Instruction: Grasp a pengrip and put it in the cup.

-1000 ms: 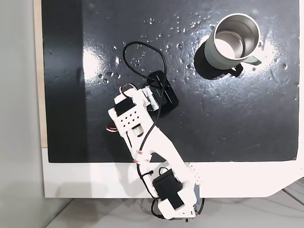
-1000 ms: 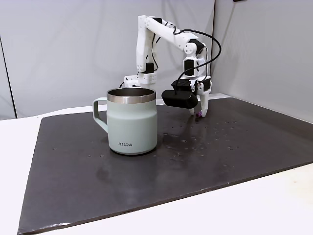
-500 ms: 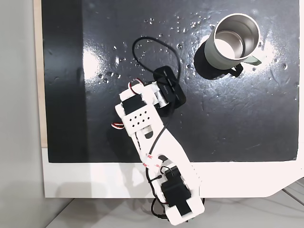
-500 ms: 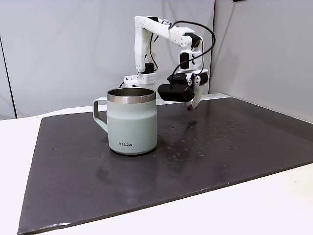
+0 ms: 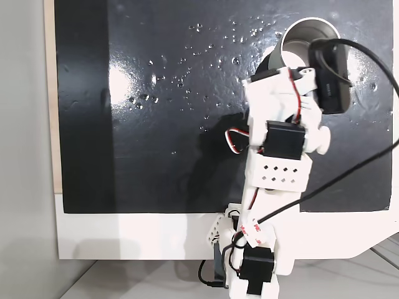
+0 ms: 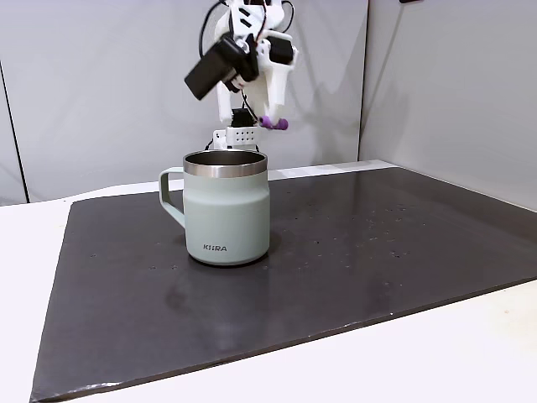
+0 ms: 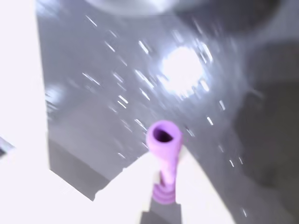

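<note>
Carrying the grip to the mug

I have the white two-finger gripper (image 6: 270,120) clamped on the small light-purple ribbed rubber pengrip (image 6: 273,123), which sits crosswise between the fingers with its hollow end poking out, as the wrist view (image 7: 163,161) shows. It hangs in the air just short of the large grey-green steel cup (image 6: 226,208), near the rim's right edge in the side fixed view, well clear of the dark bench mat (image 6: 377,252). I judge it high enough to clear the rim before release.
</note>
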`<action>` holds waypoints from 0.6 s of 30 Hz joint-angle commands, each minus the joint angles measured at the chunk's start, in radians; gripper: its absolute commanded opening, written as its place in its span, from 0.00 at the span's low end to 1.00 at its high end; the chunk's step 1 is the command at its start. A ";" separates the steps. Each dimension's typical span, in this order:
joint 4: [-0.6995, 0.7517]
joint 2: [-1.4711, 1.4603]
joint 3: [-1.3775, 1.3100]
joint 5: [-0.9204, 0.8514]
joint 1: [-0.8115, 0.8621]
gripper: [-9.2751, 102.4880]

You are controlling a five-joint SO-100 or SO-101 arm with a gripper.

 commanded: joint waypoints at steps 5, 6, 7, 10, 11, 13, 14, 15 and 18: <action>-0.038 -0.117 -0.296 -0.114 0.140 0.08; -0.060 -0.123 -0.298 -0.127 0.150 0.08; -0.086 -0.130 -0.296 -0.137 0.161 0.08; -0.138 -0.152 -0.307 -0.153 0.183 0.08; -0.153 -0.152 -0.307 -0.160 0.189 0.08; -0.184 -0.156 -0.301 -0.172 0.202 0.08; -0.189 -0.163 -0.301 -0.173 0.206 0.08; -0.190 -0.170 -0.301 -0.178 0.207 0.08; -0.190 -0.173 -0.291 -0.176 0.199 0.13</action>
